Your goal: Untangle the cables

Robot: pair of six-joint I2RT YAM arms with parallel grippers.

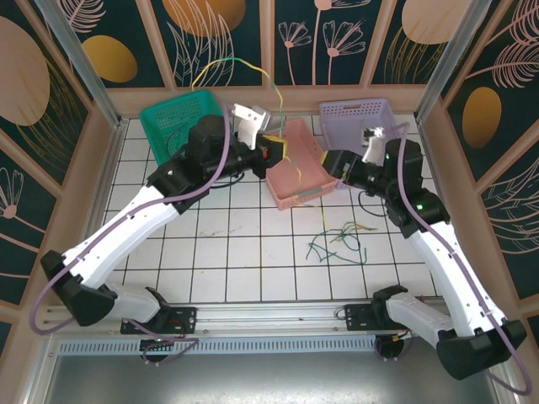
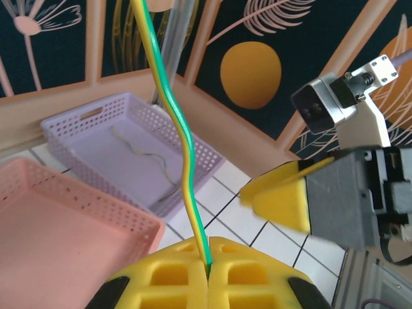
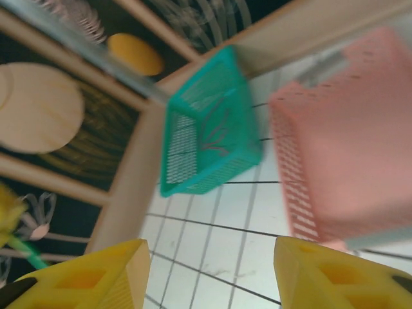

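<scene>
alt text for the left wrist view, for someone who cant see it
The left claw is shut on a green-and-yellow cable that rises out of the top of the frame. Behind it sit a pink basket at left and a lilac basket holding a thin pale wire; the right arm's yellow finger and wrist camera are at right.

We can read no text, label, brand name, number or sign on anything in any of these 3 views.
</scene>
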